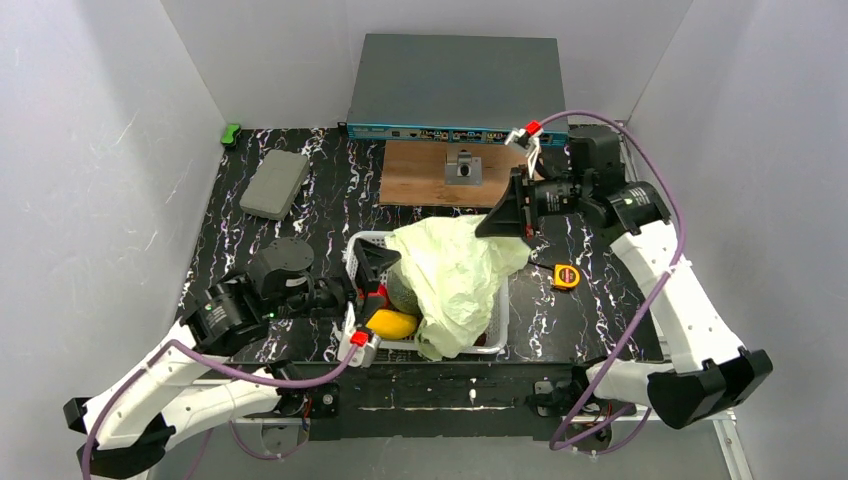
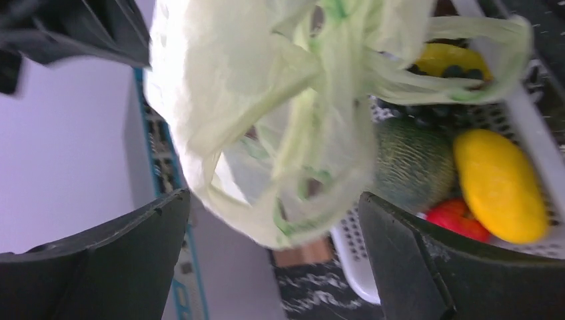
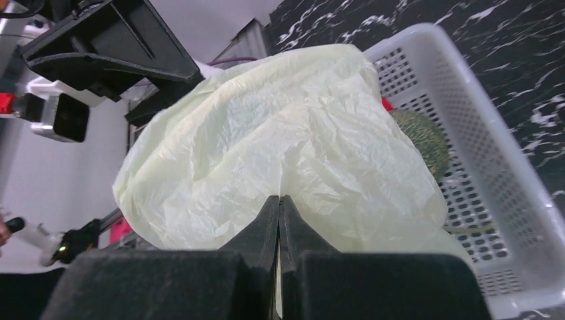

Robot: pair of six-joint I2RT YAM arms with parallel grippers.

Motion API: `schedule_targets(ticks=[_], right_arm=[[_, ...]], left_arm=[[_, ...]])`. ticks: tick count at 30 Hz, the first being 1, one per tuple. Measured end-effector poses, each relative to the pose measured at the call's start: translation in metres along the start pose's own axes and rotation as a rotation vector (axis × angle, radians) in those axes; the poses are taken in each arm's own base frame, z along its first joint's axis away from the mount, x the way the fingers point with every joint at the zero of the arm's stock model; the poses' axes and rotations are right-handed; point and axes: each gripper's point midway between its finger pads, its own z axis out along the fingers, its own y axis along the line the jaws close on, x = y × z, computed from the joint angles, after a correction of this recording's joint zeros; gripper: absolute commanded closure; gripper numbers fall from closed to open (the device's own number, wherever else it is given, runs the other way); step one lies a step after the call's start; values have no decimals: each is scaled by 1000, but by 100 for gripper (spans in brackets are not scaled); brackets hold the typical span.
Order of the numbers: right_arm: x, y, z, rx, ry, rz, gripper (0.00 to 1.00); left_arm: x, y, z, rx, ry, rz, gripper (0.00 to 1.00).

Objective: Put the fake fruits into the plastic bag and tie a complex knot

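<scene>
Closest in the right wrist view, the right gripper [image 3: 279, 200] has its two black fingers pressed together with no gap, pinching a fold of the plastic bag [image 3: 280, 140]. From overhead, the right arm rises from its base at the near right corner, bends outward along the table's right side, then turns its wrist leftward, so the gripper [image 1: 505, 215] points at the bag's far right corner. The pale-green film there is drawn up above the white basket [image 1: 497, 325].

The left arm reaches high from the near left corner, its forearm running rightward to the basket's left rim. The left gripper [image 2: 272, 200] is spread wide and holds nothing. The bag's bunched, twisted edge [image 2: 266, 100] hangs in the space between the fingers, and I cannot tell whether either finger touches it.

The bag [image 1: 455, 275] hangs in the air above the basket. In the basket lie the green netted melon [image 2: 413, 163], the yellow mango [image 2: 500, 187] touching it, and the red fruit [image 2: 456, 217] between them. Dark grapes [image 2: 433, 115] sit beyond the melon. A yellow tape measure [image 1: 566, 276] lies on the table to the right of the basket.
</scene>
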Motion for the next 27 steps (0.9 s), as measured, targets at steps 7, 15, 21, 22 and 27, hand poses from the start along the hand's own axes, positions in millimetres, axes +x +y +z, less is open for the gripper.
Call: schedule_targets(ticks=[7, 15, 21, 22, 27], right_arm=[[-17, 9, -18, 126, -92, -153, 99], [-12, 22, -6, 125, -47, -404, 99], [-12, 37, 6, 101, -20, -547, 99], [-13, 38, 6, 100, -21, -556, 99], [-13, 50, 5, 89, -30, -580, 74]], left_arm=[[2, 16, -45, 14, 166, -423, 2], [-28, 99, -44, -87, 88, -809, 2], [5, 65, 46, 71, 162, -997, 18], [13, 45, 61, 116, 193, -1031, 38], [34, -21, 88, 210, 275, -1110, 100]])
